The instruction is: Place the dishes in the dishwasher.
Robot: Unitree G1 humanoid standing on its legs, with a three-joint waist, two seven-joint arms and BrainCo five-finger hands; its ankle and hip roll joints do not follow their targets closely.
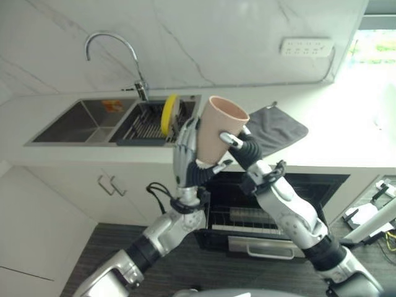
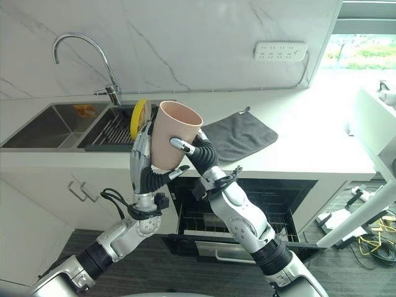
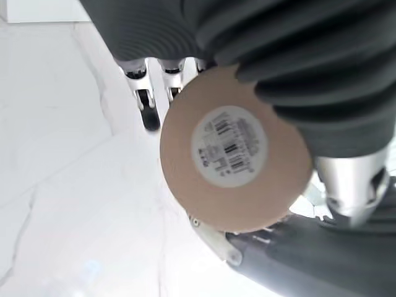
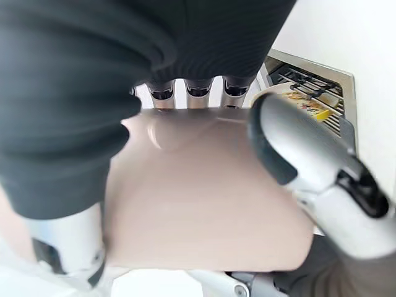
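A beige cup (image 1: 218, 127) is held upright in the air in front of the counter, with both hands on it. My left hand (image 1: 185, 154) stands behind its left side, fingers up along the wall and thumb near the base. The left wrist view looks at the cup's stickered base (image 3: 234, 147). My right hand (image 1: 242, 147) reaches in from the right, and its thumb (image 4: 291, 148) and fingers are curled round the cup's wall (image 4: 204, 198). Below the counter the dishwasher (image 2: 247, 216) stands open, its wire rack showing. A yellow plate (image 1: 168, 113) stands on edge in the sink's rack.
A double sink (image 1: 80, 120) with a curved tap (image 1: 117, 43) lies at the back left. On the counter right of the sink is a dark grey cloth (image 2: 238, 135). Cabinet doors (image 1: 111, 185) are left of the dishwasher.
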